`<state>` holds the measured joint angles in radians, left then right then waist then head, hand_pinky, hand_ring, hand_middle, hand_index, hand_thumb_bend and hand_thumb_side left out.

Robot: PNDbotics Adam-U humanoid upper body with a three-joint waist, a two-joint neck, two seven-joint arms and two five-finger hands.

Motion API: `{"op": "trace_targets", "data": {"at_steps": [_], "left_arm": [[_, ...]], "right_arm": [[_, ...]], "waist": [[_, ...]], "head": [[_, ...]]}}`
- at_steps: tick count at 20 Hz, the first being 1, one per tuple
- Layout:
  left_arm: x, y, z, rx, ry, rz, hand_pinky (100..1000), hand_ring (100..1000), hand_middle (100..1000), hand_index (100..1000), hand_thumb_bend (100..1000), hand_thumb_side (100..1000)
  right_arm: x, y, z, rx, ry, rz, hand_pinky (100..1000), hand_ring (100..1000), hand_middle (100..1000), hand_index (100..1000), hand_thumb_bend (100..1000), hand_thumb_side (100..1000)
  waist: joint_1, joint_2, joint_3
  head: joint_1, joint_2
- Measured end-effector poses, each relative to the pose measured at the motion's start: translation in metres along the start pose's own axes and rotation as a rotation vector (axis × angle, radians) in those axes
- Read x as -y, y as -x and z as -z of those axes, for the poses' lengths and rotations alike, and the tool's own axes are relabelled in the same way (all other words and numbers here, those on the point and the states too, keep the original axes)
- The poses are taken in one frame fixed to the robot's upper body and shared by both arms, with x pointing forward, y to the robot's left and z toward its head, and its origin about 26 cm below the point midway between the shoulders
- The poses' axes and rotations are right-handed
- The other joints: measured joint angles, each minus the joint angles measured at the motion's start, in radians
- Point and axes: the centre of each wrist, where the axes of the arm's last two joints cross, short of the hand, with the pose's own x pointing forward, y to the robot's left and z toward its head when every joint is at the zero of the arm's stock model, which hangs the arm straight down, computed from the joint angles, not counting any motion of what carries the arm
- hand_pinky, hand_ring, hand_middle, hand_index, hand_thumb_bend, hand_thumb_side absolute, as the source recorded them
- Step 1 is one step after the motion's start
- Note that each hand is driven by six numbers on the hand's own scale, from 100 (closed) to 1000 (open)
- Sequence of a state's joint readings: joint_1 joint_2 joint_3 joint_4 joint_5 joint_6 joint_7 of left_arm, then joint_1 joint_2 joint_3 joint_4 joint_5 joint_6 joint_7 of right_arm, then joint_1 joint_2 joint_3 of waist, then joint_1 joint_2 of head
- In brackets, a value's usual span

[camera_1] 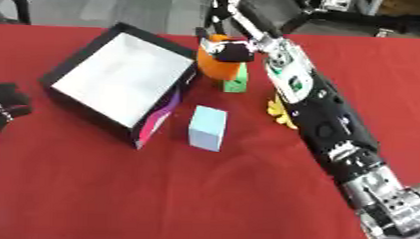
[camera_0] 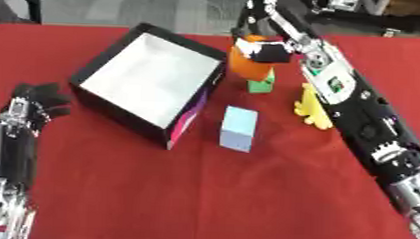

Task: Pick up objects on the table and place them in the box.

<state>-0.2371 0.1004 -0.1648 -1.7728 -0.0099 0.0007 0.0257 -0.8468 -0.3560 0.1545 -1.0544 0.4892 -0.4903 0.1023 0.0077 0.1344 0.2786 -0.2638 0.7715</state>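
An open black box (camera_0: 106, 63) with a white inside lies at the upper left of the red table. My right hand (camera_0: 261, 46) is shut on an orange ball-like object (camera_0: 247, 65), held just off the box's right edge. A green block (camera_0: 262, 84) stands right below the orange object. To the right of the box stands a light blue block (camera_0: 238, 128). A yellow toy (camera_0: 311, 109) is partly hidden behind my right forearm. My left hand (camera_0: 37, 101) hovers at the left edge, fingers open and holding nothing.
The red table (camera_0: 202, 196) stretches toward me in front of the blocks. The box's near corner shows a pink and purple side (camera_0: 186, 121). Beyond the table's far edge are a grey floor and dark equipment.
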Motion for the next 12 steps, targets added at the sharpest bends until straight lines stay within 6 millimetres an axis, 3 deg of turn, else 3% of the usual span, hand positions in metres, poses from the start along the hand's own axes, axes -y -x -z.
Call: {"op": "trace_targets", "data": {"at_steps": [7,10,11,12], "left_arm": [[0.016,-0.007,0.014,0.035,0.086,-0.027,731,710,574,726,100,927],[0.019,-0.008,0.016,0.039,0.113,-0.03,732,710,574,726,100,928],[0.02,-0.008,0.016,0.041,0.119,-0.031,732,710,574,726,100,928],[0.021,-0.008,0.017,0.042,0.122,-0.033,732,710,574,726,100,929]], "right_arm": [[0.003,0.006,0.003,-0.03,0.024,-0.021,921,663,521,228,100,359],[0.001,0.008,0.007,-0.046,0.045,-0.022,942,742,635,655,100,271],[-0.001,0.008,0.008,-0.044,0.039,-0.031,952,760,670,727,100,252],[-0.002,0.008,0.008,-0.044,0.025,-0.041,982,812,771,871,100,496]], "waist": [[-0.006,0.019,0.086],[-0.016,0.022,0.102],[-0.016,0.023,0.103],[-0.016,0.025,0.103]], "head": [[-0.114,0.0],[-0.149,0.0],[-0.156,0.0],[-0.161,0.0]]}}
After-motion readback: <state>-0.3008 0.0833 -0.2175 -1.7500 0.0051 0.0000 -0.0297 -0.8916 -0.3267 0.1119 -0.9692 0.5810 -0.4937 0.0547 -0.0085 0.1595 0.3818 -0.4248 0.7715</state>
